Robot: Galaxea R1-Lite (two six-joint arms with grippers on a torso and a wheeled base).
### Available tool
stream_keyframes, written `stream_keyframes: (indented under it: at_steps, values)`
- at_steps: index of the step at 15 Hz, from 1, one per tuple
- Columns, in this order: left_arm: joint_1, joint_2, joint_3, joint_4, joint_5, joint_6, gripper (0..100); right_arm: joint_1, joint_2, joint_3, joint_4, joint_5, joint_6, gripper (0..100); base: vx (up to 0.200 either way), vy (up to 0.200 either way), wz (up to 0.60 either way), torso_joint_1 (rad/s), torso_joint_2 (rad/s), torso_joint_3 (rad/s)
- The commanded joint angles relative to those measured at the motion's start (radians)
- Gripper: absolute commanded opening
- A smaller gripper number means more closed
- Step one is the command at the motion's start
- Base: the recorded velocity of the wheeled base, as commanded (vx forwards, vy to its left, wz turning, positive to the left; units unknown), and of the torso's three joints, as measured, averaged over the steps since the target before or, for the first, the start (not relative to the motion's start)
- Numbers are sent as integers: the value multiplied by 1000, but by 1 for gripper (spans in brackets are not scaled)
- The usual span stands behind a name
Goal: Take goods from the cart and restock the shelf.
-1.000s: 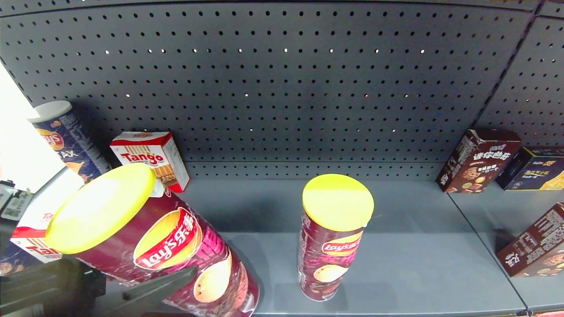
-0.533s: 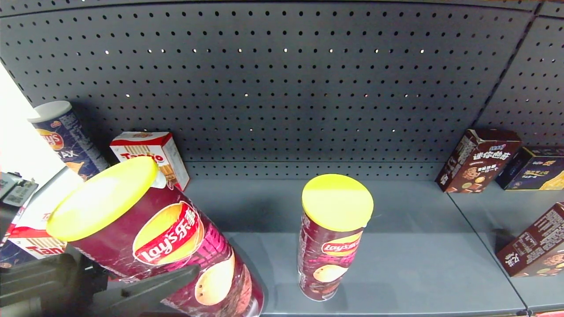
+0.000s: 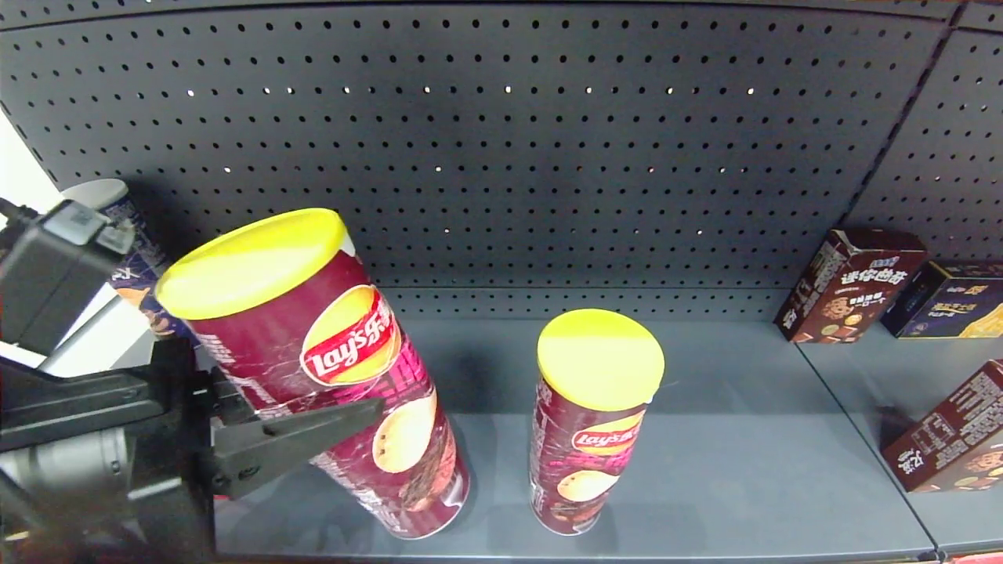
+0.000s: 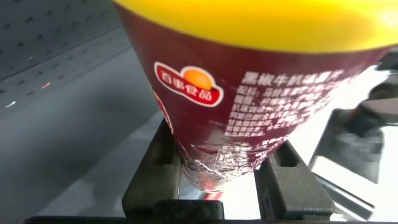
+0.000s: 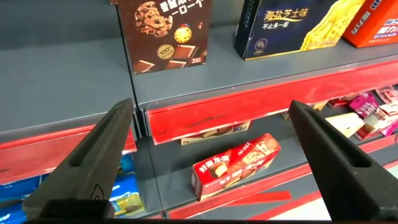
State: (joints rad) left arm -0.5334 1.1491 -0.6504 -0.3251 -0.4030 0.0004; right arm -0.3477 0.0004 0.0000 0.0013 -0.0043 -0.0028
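You have open shelf (image 3: pixel 736 470) between the standing can (image 3: pixel 592 423) and the brown boxes (image 3: pixel 850 286) on the right. On the left, the tilted can (image 3: pixel 329 368) blocks your way.

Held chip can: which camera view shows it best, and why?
The head view: the held chip can shows whole, lid to base, tilted. The left wrist view gives a slice of its side, clamped in the left tool. The right wrist view faces biscuit boxes.
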Motion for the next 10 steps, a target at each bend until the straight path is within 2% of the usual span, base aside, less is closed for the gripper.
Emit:
stream_keyframes:
  at_steps: [1, 3, 4, 5, 6, 8, 10]
  values:
    - [41, 123, -94, -8, -2, 18, 0, 1, 0, 0, 0, 0, 0, 100, 0, 0, 0, 0, 0, 0]
    - [53, 202, -158, -15, -30, 21, 0, 1, 0, 0, -1, 0, 0, 100, 0, 0, 0, 0, 0, 0]
    - [53, 202, -158, -15, -30, 21, 0, 1, 0, 0, -1, 0, 0, 100, 0, 0, 0, 0, 0, 0]
    - [79, 268, -210, -17, -83, 24, 0, -1, 0, 0, 0, 0, 0, 100, 0, 0, 0, 0, 0, 0]
    - [82, 285, -222, -17, -142, 26, 0, -1, 0, 0, 0, 0, 0, 100, 0, 0, 0, 0, 0, 0]
    - [95, 328, -225, -20, -155, 46, 0, -1, 0, 0, -1, 0, 0, 100, 0, 0, 0, 0, 0, 0]
    - [125, 419, -238, -26, -158, 158, 0, 1, 0, 0, 0, 0, 0, 100, 0, 0, 0, 0, 0, 0]
